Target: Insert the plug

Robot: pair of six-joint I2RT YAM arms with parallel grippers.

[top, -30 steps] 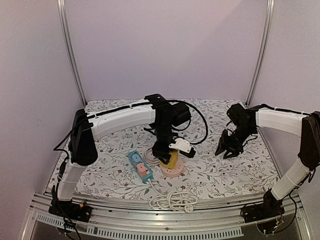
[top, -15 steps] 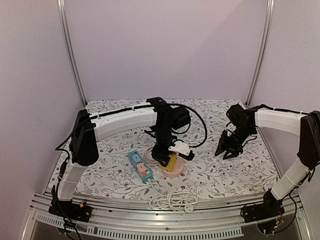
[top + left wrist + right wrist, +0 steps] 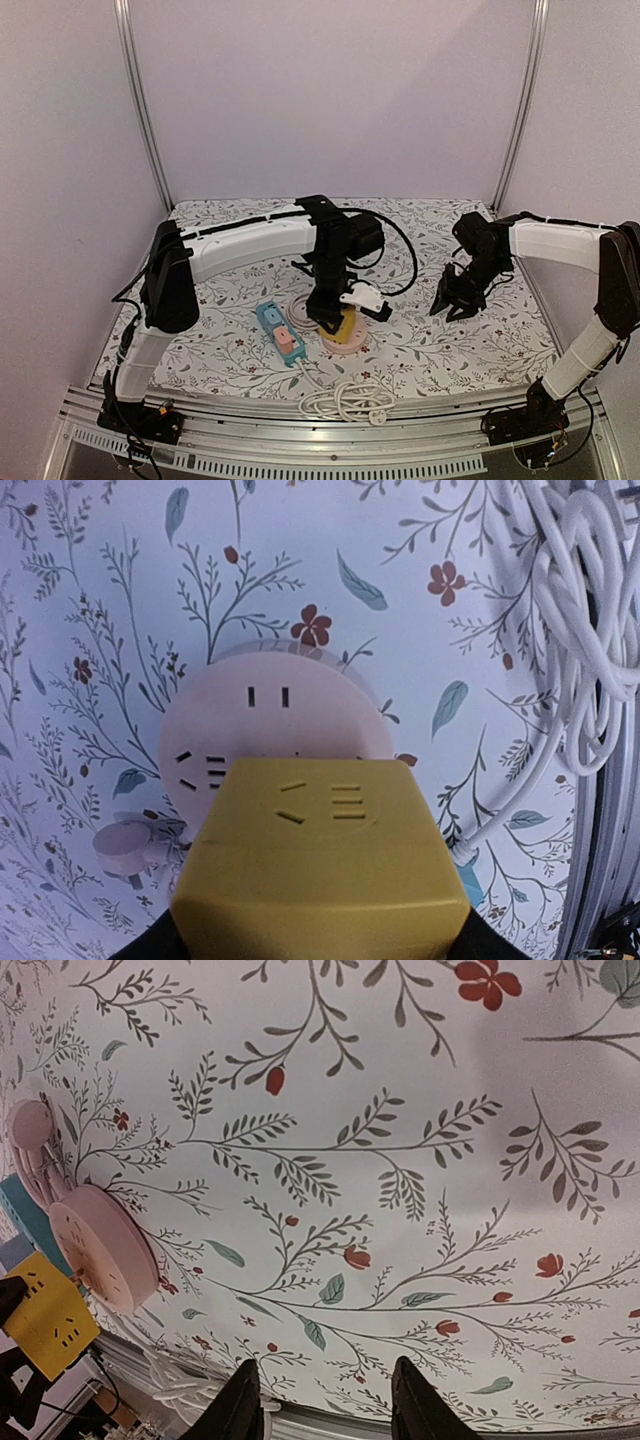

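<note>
My left gripper (image 3: 331,318) is shut on a yellow cube-shaped plug (image 3: 344,323), which has socket slots on its upper face. In the left wrist view the yellow plug (image 3: 320,870) fills the lower half and covers the near edge of a round pink socket (image 3: 270,715) lying on the floral cloth. The black fingers (image 3: 150,948) show only at the plug's bottom corners. Whether the plug touches the pink socket (image 3: 347,345) I cannot tell. My right gripper (image 3: 455,298) hovers over the cloth at the right, open and empty, as the right wrist view shows (image 3: 325,1410).
A teal power strip (image 3: 279,333) with one blue and one pink insert lies left of the socket. A coiled white cable (image 3: 348,402) rests near the front edge, and the same white cable (image 3: 585,670) shows beside the socket. A small pink plug (image 3: 125,840) lies by the socket. A black cable (image 3: 405,250) loops behind the left arm.
The left arm has sunk slightly and brought the yellow plug lower over the pink socket. The right arm has barely moved.
</note>
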